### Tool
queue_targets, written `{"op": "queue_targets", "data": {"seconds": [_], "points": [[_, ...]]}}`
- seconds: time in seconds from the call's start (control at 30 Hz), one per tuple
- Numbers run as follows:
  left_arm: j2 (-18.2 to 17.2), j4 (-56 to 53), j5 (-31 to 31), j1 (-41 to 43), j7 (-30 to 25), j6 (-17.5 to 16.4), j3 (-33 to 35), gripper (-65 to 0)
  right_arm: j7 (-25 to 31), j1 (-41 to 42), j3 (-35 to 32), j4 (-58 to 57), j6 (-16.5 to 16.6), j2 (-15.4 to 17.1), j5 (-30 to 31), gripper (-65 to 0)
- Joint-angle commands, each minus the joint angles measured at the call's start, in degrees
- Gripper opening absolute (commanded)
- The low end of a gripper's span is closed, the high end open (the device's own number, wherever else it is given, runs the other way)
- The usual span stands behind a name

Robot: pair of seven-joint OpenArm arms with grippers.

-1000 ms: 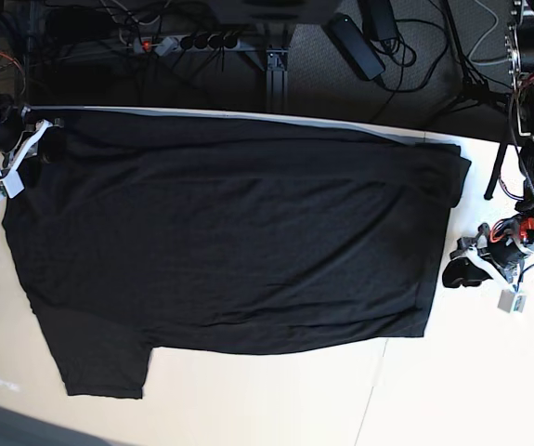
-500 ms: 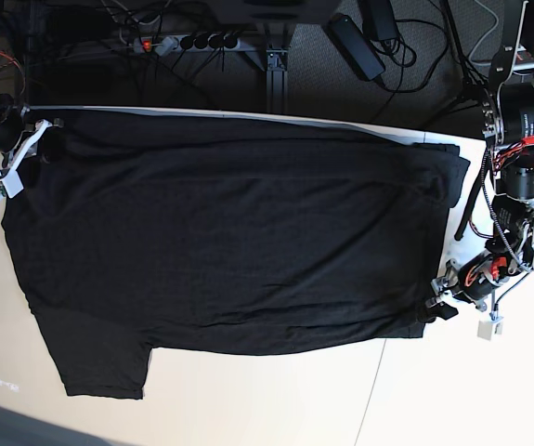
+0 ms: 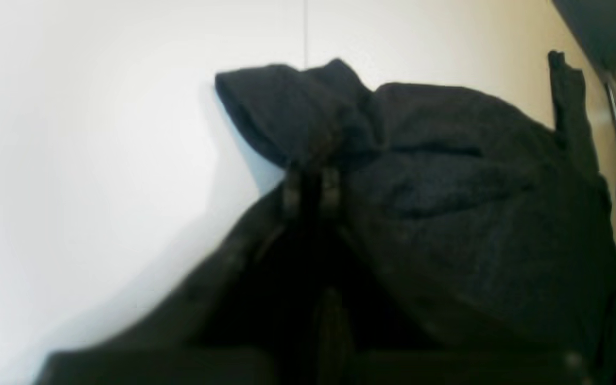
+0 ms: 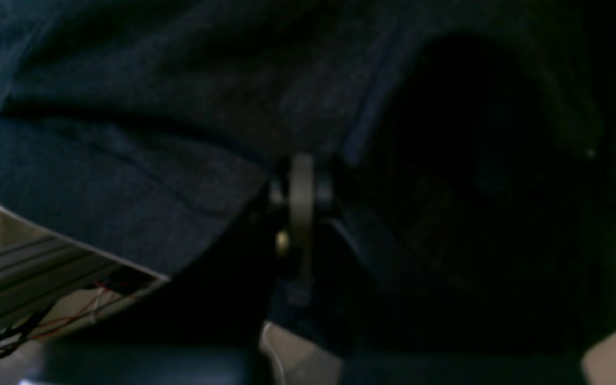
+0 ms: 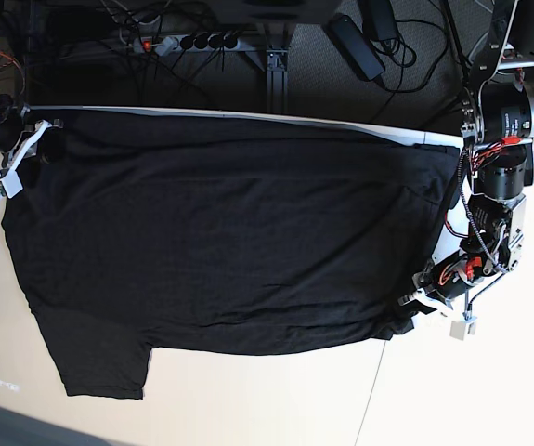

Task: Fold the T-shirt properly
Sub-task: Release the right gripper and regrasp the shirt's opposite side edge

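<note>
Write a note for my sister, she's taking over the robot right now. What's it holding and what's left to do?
Left gripper: shut on a corner of the T-shirt, bunched fabric between the jaws.
Right gripper: shut on the T-shirt at the opposite end.
T-shirt: spread mostly flat on the table, one sleeve sticking out toward the near edge.
Done: both ends gripped.
Left: the shirt does not look properly folded yet.

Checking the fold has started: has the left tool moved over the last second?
Yes. In the base view the left tool has moved left from the bare table onto the T-shirt corner.
</note>
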Motion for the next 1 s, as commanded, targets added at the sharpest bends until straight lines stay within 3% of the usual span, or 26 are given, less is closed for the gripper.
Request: {"op": "queue_targets", "data": {"seconds": [0.0, 0.37, 0.57, 0.73, 0.83, 0.97], "points": [[-0.46, 0.17, 1.49, -0.9, 1.36, 0.15, 0.11, -65.0, -3.19, -0.31, 0.09, -0.28, 3.39, 0.92, -2.49, -65.0], [-0.46, 0.17, 4.68, -0.9, 2.1, -0.07, 0.11, -65.0, -3.54, 7.1, 8.02, 2.01, 3.43, 0.92, 2.6, -65.0], [-0.46, 0.17, 4.83, -0.9, 2.97, -2.91, 0.11, -65.0, -6.01, 13.16, 15.43, 3.19, 3.41, 1.14, 5.2, -65.0], [-0.48, 0.17, 4.85, -0.87, 5.07, -2.93, 0.11, -65.0, -2.34, 18.99, 17.42, 1.81, 3.37, 3.21, 0.63, -65.0], [-0.44, 0.17, 4.85, -0.87, 5.11, -2.97, 0.13, -65.0, 0.85, 26.05, 17.42, -3.3, 2.62, 3.65, -4.11, -50.3], [-0.46, 0.17, 4.83, -0.85, 5.88, -6.08, 0.15, -65.0, 2.1, 37.24, 17.4, -16.74, 0.61, 3.61, -5.53, -37.8]]}}
